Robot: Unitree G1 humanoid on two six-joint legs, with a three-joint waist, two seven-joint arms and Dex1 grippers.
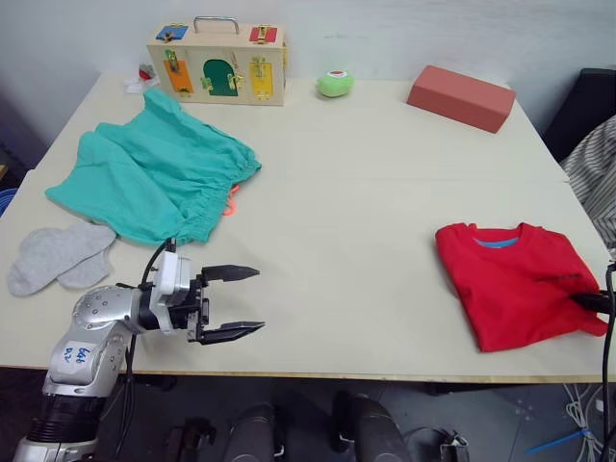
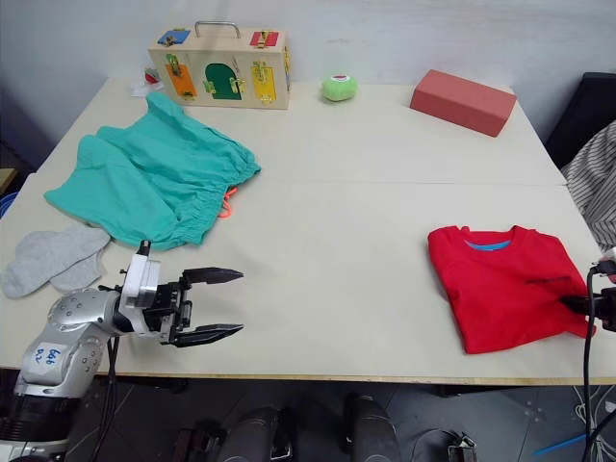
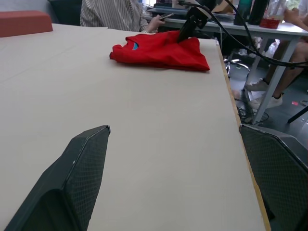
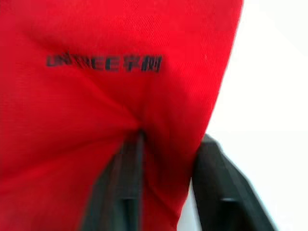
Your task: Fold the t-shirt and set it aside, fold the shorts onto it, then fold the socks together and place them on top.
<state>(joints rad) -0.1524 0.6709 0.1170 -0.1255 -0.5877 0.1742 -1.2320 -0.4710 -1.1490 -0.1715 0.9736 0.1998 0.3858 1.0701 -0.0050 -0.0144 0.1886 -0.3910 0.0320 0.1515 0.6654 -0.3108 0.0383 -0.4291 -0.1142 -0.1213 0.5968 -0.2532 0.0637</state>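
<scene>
The red t-shirt [image 1: 510, 279] lies folded near the table's right front corner, its blue neck label showing. My right gripper [image 1: 579, 300] reaches in from the right edge and is opening to let go of a pinch of the shirt's cloth [image 4: 120, 72]; one of its fingers [image 4: 219, 187] lies beside the fold. The teal-green shorts [image 1: 154, 178] lie spread at the left, with the grey socks [image 1: 58, 255] just in front of them by the left edge. My left gripper [image 1: 258, 300] hovers open and empty over bare table at the front left, to the right of the socks.
A wooden latch box [image 1: 217, 63], a green round object [image 1: 335, 84] and a red block [image 1: 460, 96] stand along the far edge. A person in a striped shirt [image 1: 597, 173] sits by the table's right side. The table's front edge [image 1: 318, 371] is close under my left gripper.
</scene>
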